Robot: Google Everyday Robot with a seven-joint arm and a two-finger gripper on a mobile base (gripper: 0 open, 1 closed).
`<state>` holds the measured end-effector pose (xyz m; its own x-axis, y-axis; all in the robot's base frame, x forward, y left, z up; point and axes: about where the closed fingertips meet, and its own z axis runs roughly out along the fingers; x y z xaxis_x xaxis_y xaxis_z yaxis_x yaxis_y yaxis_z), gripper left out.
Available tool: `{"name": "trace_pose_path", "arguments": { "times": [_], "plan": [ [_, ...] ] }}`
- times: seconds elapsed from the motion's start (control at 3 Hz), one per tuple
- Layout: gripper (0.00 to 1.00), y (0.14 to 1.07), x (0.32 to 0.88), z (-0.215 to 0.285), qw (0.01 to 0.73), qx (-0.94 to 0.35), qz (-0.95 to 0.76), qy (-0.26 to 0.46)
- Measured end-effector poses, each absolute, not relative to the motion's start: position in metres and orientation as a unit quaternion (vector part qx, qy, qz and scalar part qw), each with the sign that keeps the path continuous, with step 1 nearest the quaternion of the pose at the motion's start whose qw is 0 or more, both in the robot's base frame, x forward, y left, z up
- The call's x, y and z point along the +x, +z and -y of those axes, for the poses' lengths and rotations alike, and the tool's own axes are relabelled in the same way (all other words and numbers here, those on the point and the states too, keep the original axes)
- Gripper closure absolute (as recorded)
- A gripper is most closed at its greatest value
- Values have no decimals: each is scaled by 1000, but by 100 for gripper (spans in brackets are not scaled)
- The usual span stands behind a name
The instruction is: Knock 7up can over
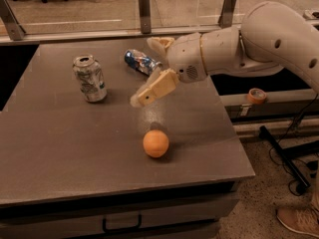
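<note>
The 7up can [89, 78] is a dented silver-white can with green markings. It stands upright on the left part of the dark table [60, 148]. My gripper [143, 71] hangs above the table's middle, to the right of the can and apart from it. Its fingers are spread open and hold nothing. One finger [153, 87] points down and left toward the table, and the other [160, 43] sits higher, by the back edge. The white arm [259, 44] reaches in from the right.
A blue-and-silver can [141, 62] lies on its side at the back, just behind the gripper. An orange [156, 143] sits near the front. The table's right edge drops to a lower shelf with a tape roll [256, 94]. A glass partition stands behind.
</note>
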<state>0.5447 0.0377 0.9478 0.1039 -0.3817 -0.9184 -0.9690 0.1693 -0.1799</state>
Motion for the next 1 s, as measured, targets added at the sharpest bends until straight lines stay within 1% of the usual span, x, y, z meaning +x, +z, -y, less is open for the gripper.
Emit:
{"name": "trace_pose_path", "arguments": {
  "times": [1.0],
  "plan": [
    [0,894,600,-111,457,-581,-576,349]
  ]
}}
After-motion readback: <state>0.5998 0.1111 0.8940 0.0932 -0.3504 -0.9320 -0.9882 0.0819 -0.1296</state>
